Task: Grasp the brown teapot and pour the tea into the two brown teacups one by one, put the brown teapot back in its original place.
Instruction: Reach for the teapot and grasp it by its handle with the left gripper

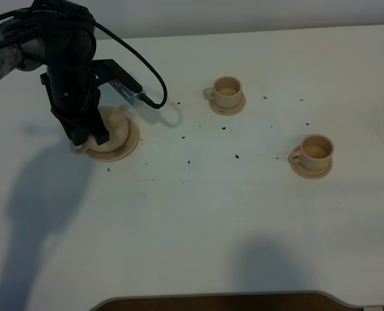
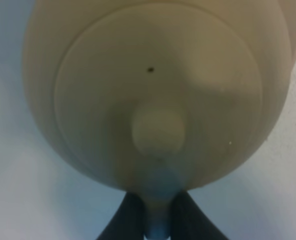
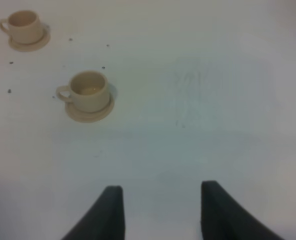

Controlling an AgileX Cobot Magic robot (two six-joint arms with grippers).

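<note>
Two brown teacups stand on the white surface [image 1: 198,220], each on its own little saucer [image 1: 239,107]. The far cup [image 1: 228,92] is near the middle, and the near cup [image 1: 316,151] is off to my right. Small dark specks [image 1: 237,156] lie between them. Over on my left, the brown teapot [image 1: 116,123] sits on its big round saucer [image 1: 132,144]. My left hand [image 2: 157,222] is right on it, with two dark fingers [image 2: 125,220] squeezed tight on the thin handle. The lid knob [image 2: 158,132] is just in front of them. My right hand [image 3: 160,210] holds nothing. Its fingers are wide apart above a bare bit of surface, well away from both cups.
</note>
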